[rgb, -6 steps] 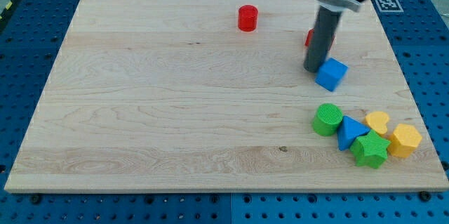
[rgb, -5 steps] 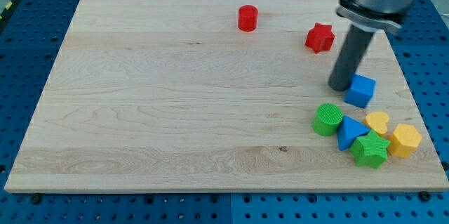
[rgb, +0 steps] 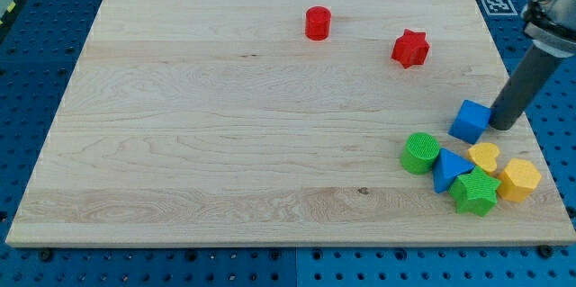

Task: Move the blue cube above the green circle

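The blue cube (rgb: 470, 121) sits on the wooden board near the view's right edge. The green circle, a green cylinder (rgb: 419, 153), lies below and to the left of it, a short gap apart. My tip (rgb: 502, 126) rests right beside the cube's right side, seemingly touching it. The dark rod rises from there toward the view's upper right.
A blue triangle (rgb: 447, 170), green star (rgb: 476, 192), yellow heart (rgb: 485, 156) and yellow hexagon (rgb: 519, 180) cluster by the green cylinder. A red star (rgb: 410, 48) and red cylinder (rgb: 317, 22) lie near the view's top. The board's right edge (rgb: 517, 98) is close.
My tip has gone from the cube's left side round to its right side. The blue cube was pushed right and down earlier and now stays about where it was.
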Action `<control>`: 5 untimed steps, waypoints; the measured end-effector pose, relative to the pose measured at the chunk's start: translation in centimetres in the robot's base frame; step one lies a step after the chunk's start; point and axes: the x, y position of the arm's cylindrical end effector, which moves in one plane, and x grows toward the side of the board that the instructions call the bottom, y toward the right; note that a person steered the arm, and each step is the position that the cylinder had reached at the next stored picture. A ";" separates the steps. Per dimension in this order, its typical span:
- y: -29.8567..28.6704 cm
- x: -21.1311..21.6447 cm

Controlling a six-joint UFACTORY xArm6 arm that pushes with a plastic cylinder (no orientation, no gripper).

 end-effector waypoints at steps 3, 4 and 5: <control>-2.5 -0.6; -4.3 -0.6; -6.0 -0.6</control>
